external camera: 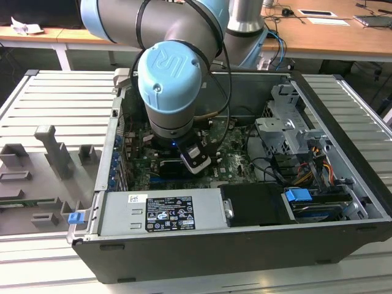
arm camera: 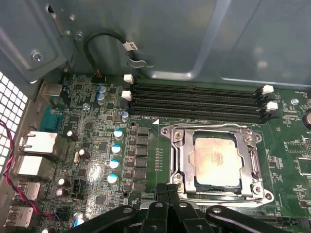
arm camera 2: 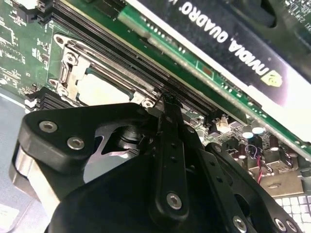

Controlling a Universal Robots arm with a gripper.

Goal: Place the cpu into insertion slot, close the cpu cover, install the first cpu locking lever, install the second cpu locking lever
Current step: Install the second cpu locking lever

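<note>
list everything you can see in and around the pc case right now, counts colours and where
cpu: 1, pale silver-grey, seated in the insertion slot
insertion slot: 1, dark, on the green motherboard below the memory slots
cpu cover: 1, silvery metal frame, lying flat around the cpu
memory slots: 4, black with white end clips, between cpu cover and case wall
motherboard: 1, green, on the case floor
graphics card: 1, black, beside the memory slots in the second wrist view
computer case: 1, dark grey, open, on the ribbed table
power supply: 1, grey, along the case's near edge in the exterior view
grey fixtures: several, on the table at the exterior view's left
end effector: 1, black, just beside the cpu cover's edge
robot arm: 1, grey and light blue, reaching into the case
</note>
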